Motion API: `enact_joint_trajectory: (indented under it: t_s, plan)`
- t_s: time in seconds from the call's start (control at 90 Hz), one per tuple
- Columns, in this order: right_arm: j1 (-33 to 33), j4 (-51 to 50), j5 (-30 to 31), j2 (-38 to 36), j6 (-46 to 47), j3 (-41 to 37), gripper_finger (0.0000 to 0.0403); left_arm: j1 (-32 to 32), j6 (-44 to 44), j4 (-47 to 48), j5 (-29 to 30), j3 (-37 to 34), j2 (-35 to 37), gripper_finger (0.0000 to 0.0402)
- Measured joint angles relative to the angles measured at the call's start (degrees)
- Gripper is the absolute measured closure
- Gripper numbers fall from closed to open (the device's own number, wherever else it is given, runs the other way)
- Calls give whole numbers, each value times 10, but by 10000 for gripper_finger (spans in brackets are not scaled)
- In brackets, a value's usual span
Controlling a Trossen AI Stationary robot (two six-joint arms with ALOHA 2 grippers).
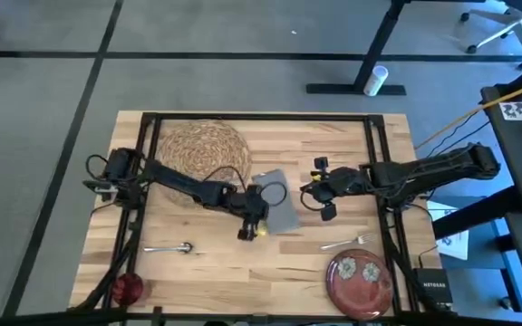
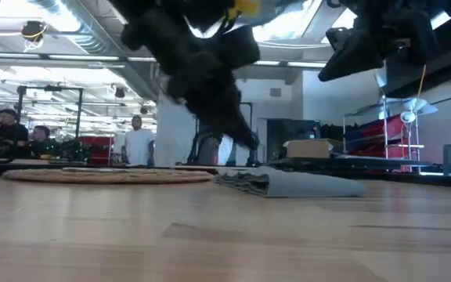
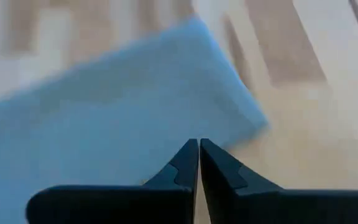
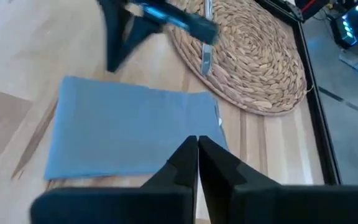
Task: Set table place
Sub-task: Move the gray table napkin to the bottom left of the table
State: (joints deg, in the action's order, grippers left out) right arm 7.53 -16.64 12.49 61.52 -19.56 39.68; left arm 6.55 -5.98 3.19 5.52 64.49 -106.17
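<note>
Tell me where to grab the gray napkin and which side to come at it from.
Judging by its pose, pinch the gray napkin at its free corner nearest the plate, coming straight down. It lies flat on the table, folded, so an edge offers the only liftable layer; the straw mat crowds the opposite end.

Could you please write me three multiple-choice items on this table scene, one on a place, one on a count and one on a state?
1. Where on the table does the plate lie?
A. on the mat
B. at the near right corner
C. on the napkin

2. How many pieces of cutlery lie bare on the wood?
A. two
B. four
C. none

3. How are the right gripper fingers?
A. wide open
B. shut on the fork
C. shut, holding nothing

Answers:
1 B: the plate sits alone there, far from the mat and the napkin.
2 A: a spoon and a fork.
3 C: the tips meet above the napkin, as do those of the left gripper.
</note>
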Motion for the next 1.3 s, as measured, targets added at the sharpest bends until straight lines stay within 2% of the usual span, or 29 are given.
enact_joint_trajectory:
  t_s: [0.3,0.722,0.944,1.078,1.3]
  plan:
    - [0,0,4,0,-2,0,403,-39,-10,-55,-44,0,-36,402]
    - [0,-3,4,0,-2,0,403,-26,-2,-62,-88,0,-75,402]
    - [0,-4,4,0,-2,0,403,7,11,-8,-100,3,-75,402]
    - [0,-10,4,0,-2,0,403,36,24,23,-127,4,-74,402]
    - [0,-16,4,0,-2,0,403,82,52,98,-131,4,-55,402]
